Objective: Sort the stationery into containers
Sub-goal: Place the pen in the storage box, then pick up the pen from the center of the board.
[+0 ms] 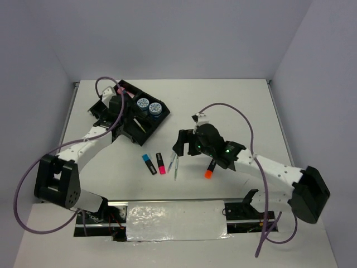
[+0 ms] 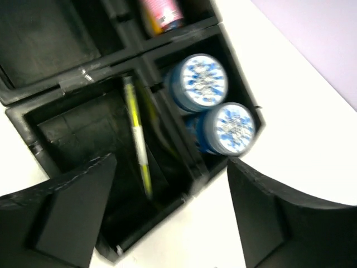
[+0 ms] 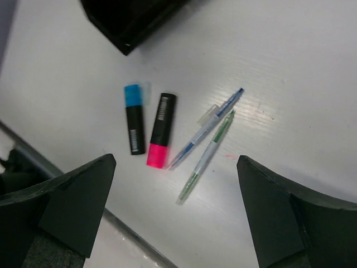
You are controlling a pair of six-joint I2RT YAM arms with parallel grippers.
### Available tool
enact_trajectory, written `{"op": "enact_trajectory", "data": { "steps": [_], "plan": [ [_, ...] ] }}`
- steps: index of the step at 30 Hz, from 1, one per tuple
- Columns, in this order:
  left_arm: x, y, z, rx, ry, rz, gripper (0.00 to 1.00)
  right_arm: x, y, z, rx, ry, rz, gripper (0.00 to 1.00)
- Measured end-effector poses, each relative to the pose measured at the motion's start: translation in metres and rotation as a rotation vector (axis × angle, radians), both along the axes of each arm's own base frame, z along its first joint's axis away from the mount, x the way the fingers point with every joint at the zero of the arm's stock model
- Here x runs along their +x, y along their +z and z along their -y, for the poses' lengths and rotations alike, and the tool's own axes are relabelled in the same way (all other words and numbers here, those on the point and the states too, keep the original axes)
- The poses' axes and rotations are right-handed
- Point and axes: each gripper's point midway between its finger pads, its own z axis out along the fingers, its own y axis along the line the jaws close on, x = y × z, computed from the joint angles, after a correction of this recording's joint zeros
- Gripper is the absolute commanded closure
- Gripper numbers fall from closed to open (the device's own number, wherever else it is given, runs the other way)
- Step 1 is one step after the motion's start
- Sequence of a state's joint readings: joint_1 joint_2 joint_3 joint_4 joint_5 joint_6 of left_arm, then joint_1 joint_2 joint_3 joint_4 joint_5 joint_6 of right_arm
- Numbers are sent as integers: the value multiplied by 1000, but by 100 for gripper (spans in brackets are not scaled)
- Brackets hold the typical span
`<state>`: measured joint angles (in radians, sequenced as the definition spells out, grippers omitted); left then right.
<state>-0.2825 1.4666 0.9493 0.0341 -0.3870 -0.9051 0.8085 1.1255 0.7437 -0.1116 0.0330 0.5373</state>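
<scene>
From above, the left end effector [image 1: 114, 111] is hovering over the black tray [image 1: 146, 127], which is sitting at the far left of the white counter [image 1: 234, 106]. The right end effector [image 1: 186, 149] is hanging just to the right of the loose items. A blue highlighter [image 1: 148, 163], a pink highlighter [image 1: 160, 163] and two thin pens [image 1: 174, 165] are lying near the front edge, their long axes running roughly near to far. An orange highlighter [image 1: 210, 169] is lying beside the right forearm. The right arm is clearly the nearer one to all of these.

In the left wrist view, the left fingers [image 2: 61, 218] are standing wide apart with nothing between them. Two round blue tubs [image 2: 216, 106] with patterned lids are touching each other in one narrow compartment. A slim yellow-green pen [image 2: 138, 139] is lying lengthwise in the next, and a pink-capped tube [image 2: 162, 14] is showing in a farther one. The tray looks like matte, hard plastic.

In the right wrist view, the right fingers [image 3: 295, 212] are also spread and empty. The pens are lying ahead and slightly right of centre, slanted and almost parallel. The stubby, black-barrelled highlighters are lying side by side to their left. Picking a pen next would likely mean closing the fingers across that slant, and the smooth, thin barrels could roll or nudge each other.
</scene>
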Motion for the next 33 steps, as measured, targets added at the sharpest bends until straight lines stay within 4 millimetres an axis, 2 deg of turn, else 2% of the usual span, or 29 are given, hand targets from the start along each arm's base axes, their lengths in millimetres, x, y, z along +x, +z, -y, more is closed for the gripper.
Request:
{"op": "enact_trajectory", "data": {
  "steps": [2,5,8,9,12,14,17,23,25,27,33],
  "plan": [
    [-7,26,2,3,-23,14,1,7,-18,-6,-61,-55,-56,7],
    [-15,87,5,1,-60,76,1,4,-44,-10,-144,-118,-125,18],
    [-37,141,3,4,-104,152,1,-1,-62,-16,-190,-151,-175,29],
    [-50,154,1,4,-119,174,0,-1,-69,-17,-204,-162,-190,36],
    [-89,171,-6,30,-169,202,1,-3,-88,-20,-238,-191,-232,41],
    [-110,164,-11,67,-205,188,1,-5,-100,-21,-264,-203,-254,44],
    [-130,144,-13,115,-259,141,1,-7,-114,-24,-297,-216,-280,47],
    [-147,80,-13,192,-355,-41,1,-5,-131,-29,-333,-241,-312,57],
    [-153,65,-15,210,-372,-86,1,-5,-137,-27,-350,-254,-324,58],
    [-156,59,-15,215,-380,-107,1,-7,-142,-23,-372,-263,-331,61],
    [-157,58,-13,222,-405,-108,1,-7,-150,-21,-413,-281,-343,71]
  ]
}}
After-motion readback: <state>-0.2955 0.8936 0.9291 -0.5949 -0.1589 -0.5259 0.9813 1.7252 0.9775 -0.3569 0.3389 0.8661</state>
